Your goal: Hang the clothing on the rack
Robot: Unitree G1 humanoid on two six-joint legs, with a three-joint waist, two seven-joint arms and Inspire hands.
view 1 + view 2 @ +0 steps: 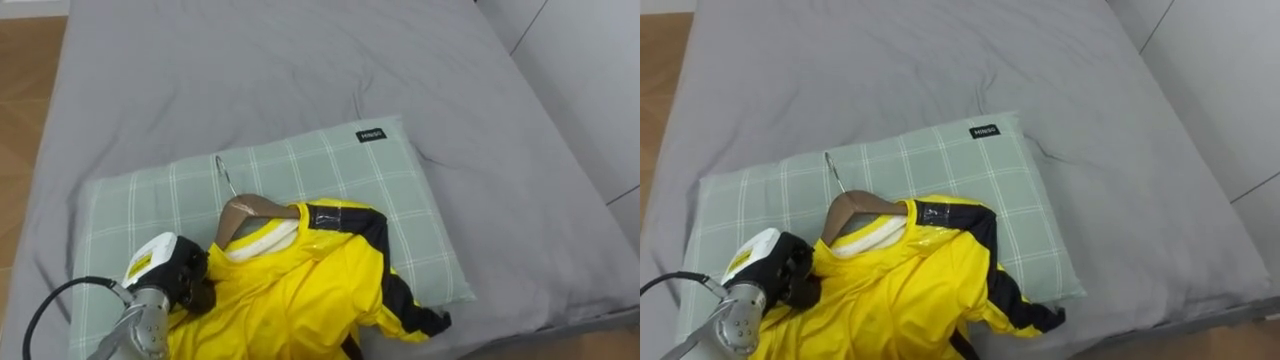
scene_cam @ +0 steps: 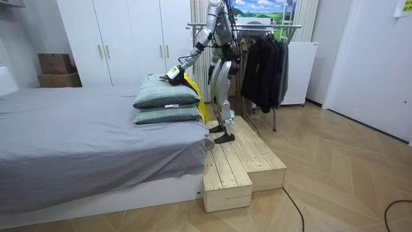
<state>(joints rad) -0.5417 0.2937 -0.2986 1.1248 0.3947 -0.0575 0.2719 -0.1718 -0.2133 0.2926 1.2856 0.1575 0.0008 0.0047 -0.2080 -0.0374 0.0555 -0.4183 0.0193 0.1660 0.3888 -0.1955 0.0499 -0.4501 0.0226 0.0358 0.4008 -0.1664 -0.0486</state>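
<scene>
A yellow jacket (image 1: 290,290) with dark sleeve stripes lies on a green checked pillow (image 1: 330,160). It is threaded on a wooden hanger (image 1: 255,207), whose metal hook points up the pillow. My left hand (image 1: 175,275) comes in from the lower left and rests on the jacket's left shoulder, its dark fingers curled into the cloth. In the room view I stand on a wooden platform (image 2: 238,161) beside the bed, and my left hand (image 2: 172,74) reaches out over the stacked pillows (image 2: 167,96).
The grey bed (image 1: 300,60) stretches beyond the pillow. Behind me stands a clothes rack (image 2: 264,27) hung with dark garments (image 2: 264,64). White wardrobes (image 2: 129,38) and cardboard boxes (image 2: 58,67) line the far wall.
</scene>
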